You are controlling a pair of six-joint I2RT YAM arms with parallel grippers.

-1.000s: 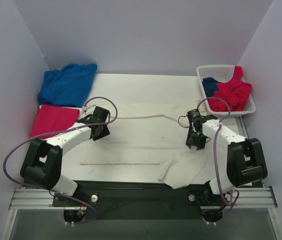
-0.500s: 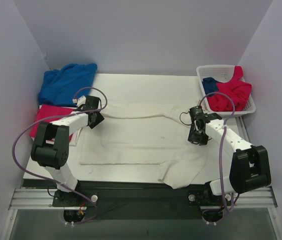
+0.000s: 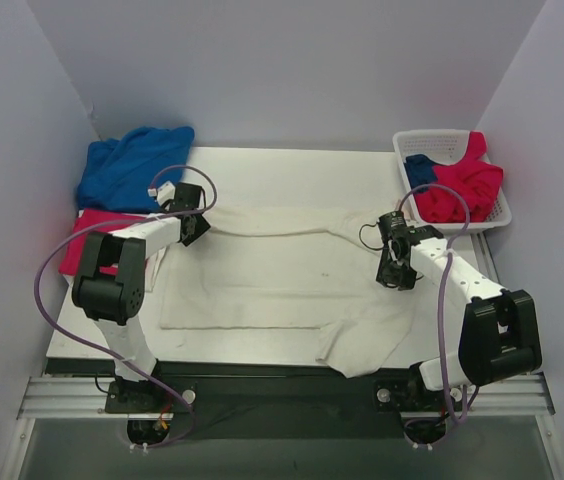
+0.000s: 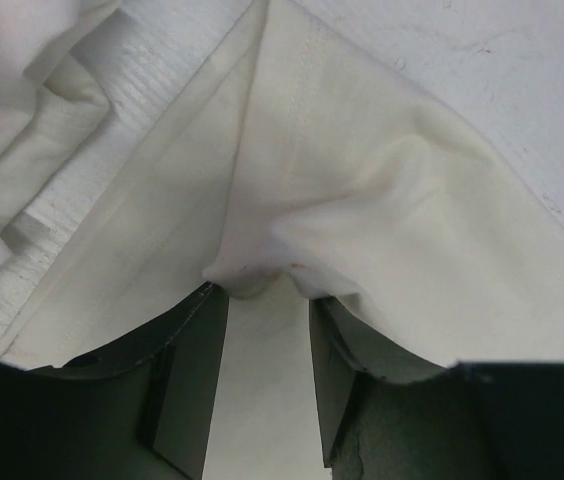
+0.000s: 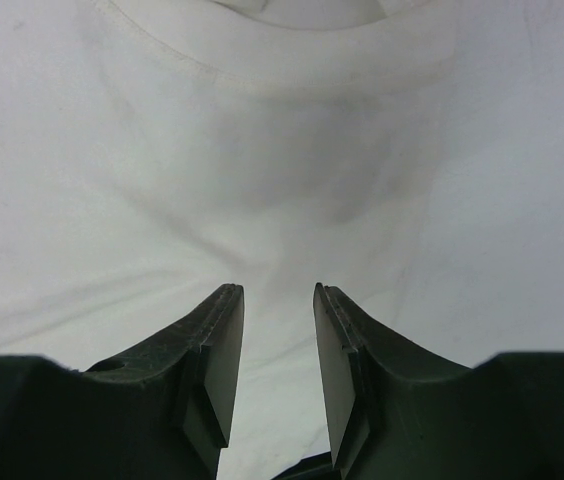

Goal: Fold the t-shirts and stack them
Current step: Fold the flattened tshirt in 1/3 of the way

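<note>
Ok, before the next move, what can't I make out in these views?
- Left wrist view: the cream shirt bunches at the left fingers, hiding whether they pinch it.
- Top view: the blue shirt in the basket lies mostly under a pink shirt.
- Top view: the left arm covers part of a second pink shirt on the table.

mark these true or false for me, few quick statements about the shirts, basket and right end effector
1. The cream t-shirt lies spread on the table. True.
2. The white basket is empty. False: a crimson-pink shirt spills over its rim.
3. The right end effector is shut. False: its jaws stand open just over the cream t-shirt.
4. A blue t-shirt lies bunched at the far left corner. True.
</note>
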